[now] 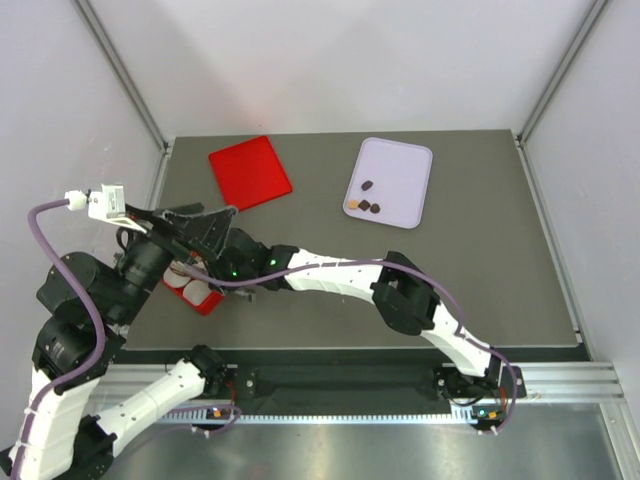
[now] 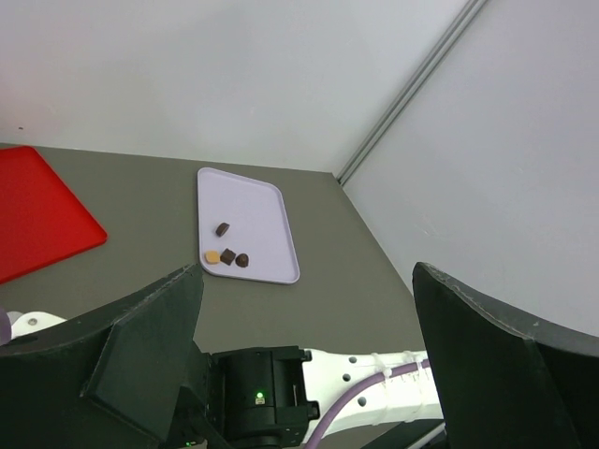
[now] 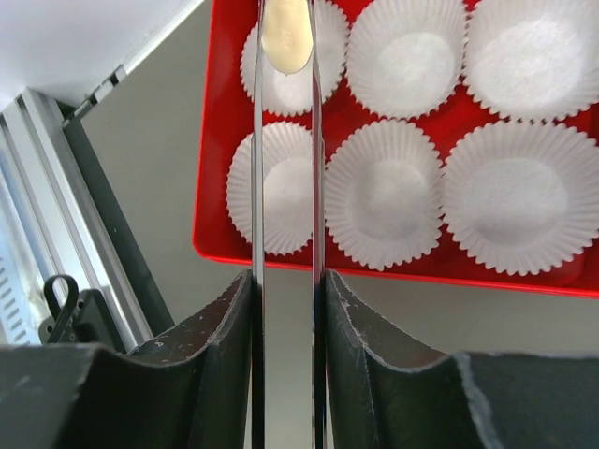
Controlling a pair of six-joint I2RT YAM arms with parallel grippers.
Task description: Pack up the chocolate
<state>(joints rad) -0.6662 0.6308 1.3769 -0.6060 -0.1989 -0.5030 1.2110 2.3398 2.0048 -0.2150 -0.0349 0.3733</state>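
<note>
Several small pieces of chocolate [image 1: 367,206] lie on a lavender tray [image 1: 400,160] at the back right; the left wrist view shows the same dark and tan pieces of chocolate [image 2: 227,255]. My right gripper [image 3: 285,14] reaches across to the red box [image 3: 211,187] at the left. Its thin metal blades are shut on a pale cream chocolate piece [image 3: 285,47], which hangs over a white paper cup [image 3: 271,75] at the box's corner. The left gripper [image 2: 304,281] hangs wide open and empty above the right arm [image 2: 374,383]. In the top view, my arms hide most of the box [image 1: 205,298].
A flat red lid [image 1: 250,172] lies at the back left of the grey table. The other paper cups [image 3: 384,192] in the box look empty. The right arm's forearm [image 1: 330,268] stretches across the table's front half. White walls close off the sides.
</note>
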